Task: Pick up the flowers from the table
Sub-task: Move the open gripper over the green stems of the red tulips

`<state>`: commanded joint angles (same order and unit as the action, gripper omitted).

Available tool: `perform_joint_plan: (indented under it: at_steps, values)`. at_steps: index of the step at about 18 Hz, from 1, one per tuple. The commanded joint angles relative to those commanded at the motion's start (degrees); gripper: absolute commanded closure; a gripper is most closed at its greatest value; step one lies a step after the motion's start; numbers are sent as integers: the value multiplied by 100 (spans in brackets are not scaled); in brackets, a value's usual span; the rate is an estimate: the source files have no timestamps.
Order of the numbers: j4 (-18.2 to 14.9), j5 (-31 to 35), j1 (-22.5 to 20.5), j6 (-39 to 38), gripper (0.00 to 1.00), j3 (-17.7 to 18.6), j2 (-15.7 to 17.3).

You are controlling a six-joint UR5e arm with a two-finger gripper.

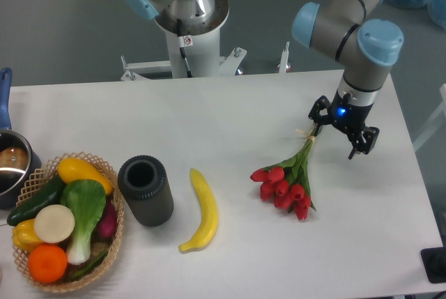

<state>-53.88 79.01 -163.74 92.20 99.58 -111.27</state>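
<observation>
Camera view from above the front edge of the white surface (230, 271); I'll place everything by the banana (201, 212), which lies close to that front edge, curved, one end toward the back.

Just left of the banana stands a dark round cup (145, 190), open end up. Further left, at the front corner, a wicker basket (111, 238) holds an orange, a leafy green, a white round piece, a yellow pepper and a dark green one. Behind the basket, at the left edge, a pot (10, 165) with a blue handle is half out of sight.

Right of the banana and a little further back lie the flowers (287, 186): red heads bunched at the near end, green leaves and stems running up and to the right, away from the banana, flat on the surface.

At the far tip of those stems sits the hand (339, 136), black with a small blue light, hanging from the grey and blue arm (355, 41). Its two fingers are spread, one at the stem tips and the other well to the right; from here I cannot tell whether the near finger touches the stems.

Furthest back, behind the banana, is the arm's white base (188, 34).
</observation>
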Motion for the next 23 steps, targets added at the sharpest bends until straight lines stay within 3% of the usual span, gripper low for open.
perform_joint_plan:
  at_steps: [11, 15, 17, 23]
  values:
    - [9, -61, 35, -62, 0, 88, -70]
    - [44, -693, -122, -70, 0, 307, -97]
    - [44, -703, -158, -79, 0, 360, -88]
    - [-175, -677, -123, -79, 0, 352, -264]
